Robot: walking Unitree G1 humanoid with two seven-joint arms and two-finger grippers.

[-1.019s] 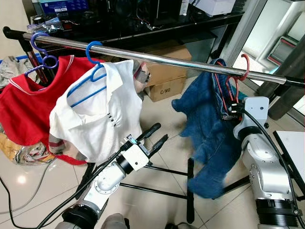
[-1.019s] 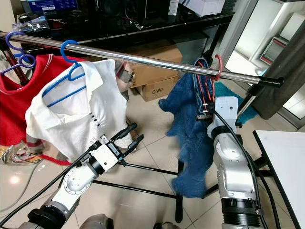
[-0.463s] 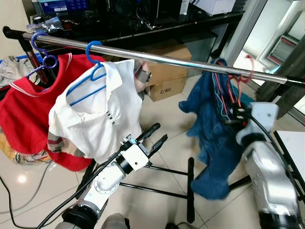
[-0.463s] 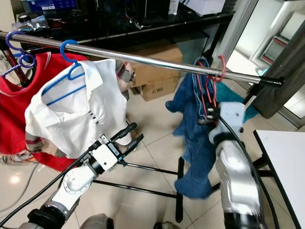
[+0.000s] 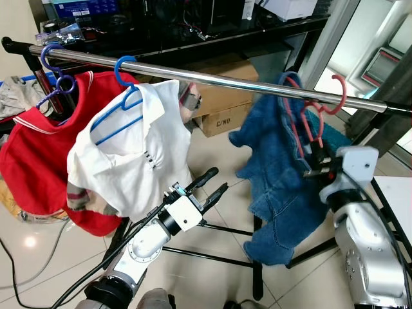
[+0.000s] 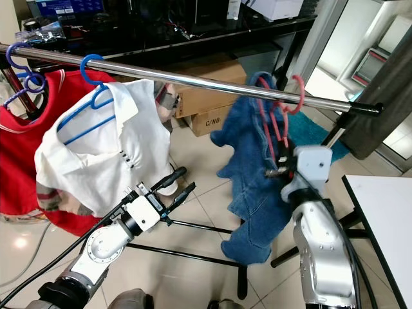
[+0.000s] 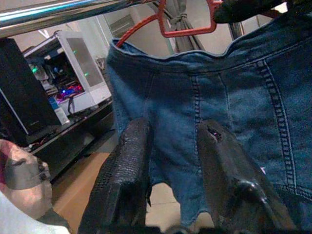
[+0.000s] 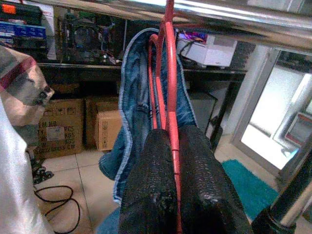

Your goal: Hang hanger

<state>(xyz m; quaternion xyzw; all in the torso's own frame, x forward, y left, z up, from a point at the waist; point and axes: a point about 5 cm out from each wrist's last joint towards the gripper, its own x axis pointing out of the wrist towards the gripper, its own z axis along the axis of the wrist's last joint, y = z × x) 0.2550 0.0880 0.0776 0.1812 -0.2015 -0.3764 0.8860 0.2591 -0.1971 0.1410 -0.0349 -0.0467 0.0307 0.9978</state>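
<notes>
- Take the rail (image 5: pixel 212 77) as your reference. The red hanger (image 5: pixel 308 125), carrying the denim garment (image 5: pixel 277 180), has its hook (image 5: pixel 336 90) right at the rail, and you cannot tell whether it has hooked over it.
- The right gripper (image 8: pixel 170 161) is clamped on the hanger's wire below the rail; hold that grip until the hook bears the load.
- Lift the hook clear over the rail, then lower until it seats. Release only once the weight hangs from the rail.
- The left gripper (image 5: pixel 209 187) sits low beneath the rail with its fingers (image 7: pixel 124 180) spread and empty, beside the white shirt (image 5: pixel 132 161). Keep it clear of the swinging denim.
</notes>
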